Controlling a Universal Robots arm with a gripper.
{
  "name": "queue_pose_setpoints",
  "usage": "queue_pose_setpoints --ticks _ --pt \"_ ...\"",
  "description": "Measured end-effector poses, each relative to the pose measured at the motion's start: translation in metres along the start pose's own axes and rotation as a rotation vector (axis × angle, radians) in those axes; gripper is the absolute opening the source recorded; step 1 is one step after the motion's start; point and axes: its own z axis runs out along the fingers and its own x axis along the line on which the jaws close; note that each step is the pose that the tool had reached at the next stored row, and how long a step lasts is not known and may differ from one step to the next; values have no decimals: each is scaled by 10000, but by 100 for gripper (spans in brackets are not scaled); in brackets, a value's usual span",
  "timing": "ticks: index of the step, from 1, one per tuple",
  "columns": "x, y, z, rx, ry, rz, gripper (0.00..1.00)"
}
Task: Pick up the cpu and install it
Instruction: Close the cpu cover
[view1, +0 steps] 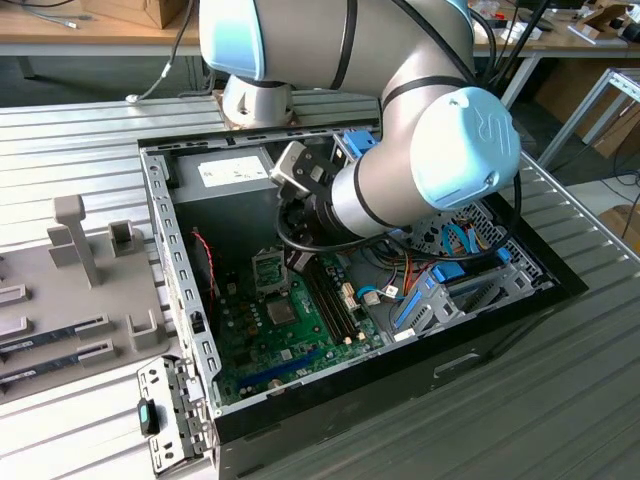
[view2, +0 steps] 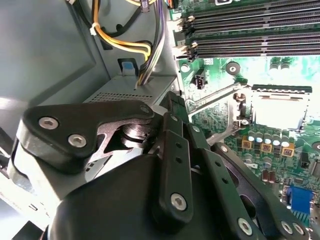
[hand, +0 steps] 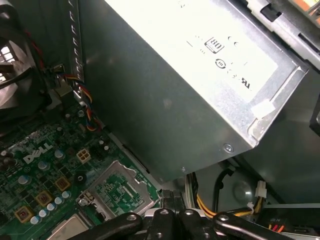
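Observation:
My gripper (view1: 298, 245) reaches down into the open computer case (view1: 180, 270), beside the grey power supply box (view1: 225, 175). Its black linkage bars (view2: 170, 165) crowd the second wrist view, and their upper ends (hand: 172, 220) show in the first wrist view. The square metal-framed socket (view1: 270, 268) sits on the green motherboard just below the gripper. It appears in both wrist views (view2: 277, 107) (hand: 120, 192), a short way off the linkage, with its thin lever (view2: 215, 95) lying alongside. The cpu is in view.
Long memory slots (view1: 335, 300) (view2: 250, 35) run beside the socket. Yellow and black cables (view2: 120, 42) (hand: 205, 202) leave the power supply close to the gripper. A fan (hand: 12, 75) sits at the case wall. Blue drive brackets (view1: 440, 290) fill the exterior view's right; grey fixtures (view1: 80, 240) stand outside on its left.

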Motion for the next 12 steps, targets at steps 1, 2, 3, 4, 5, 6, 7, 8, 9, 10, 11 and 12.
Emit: queue_pose_setpoints --ticks 1,2,3,4,5,6,7,8,9,10,11,12 --pt "8 -6 -6 -51 -29 -37 11" --pt "19 -15 -12 -74 -23 -76 11" --pt "24 -18 -16 -83 -9 -105 11" --pt "25 -21 -17 -88 8 -134 11" --pt "27 -21 -19 -87 23 -149 11" --pt "29 -23 -20 -85 48 -172 11" --pt "31 -25 -21 -84 70 -199 11" --pt "34 -28 -24 -79 100 -227 11" --pt "37 -30 -25 -59 150 -256 11" --pt "38 -31 -26 -37 196 -279 11" --pt "39 -32 -29 -5 256 -301 11" --pt "40 -33 -29 11 286 -314 11"
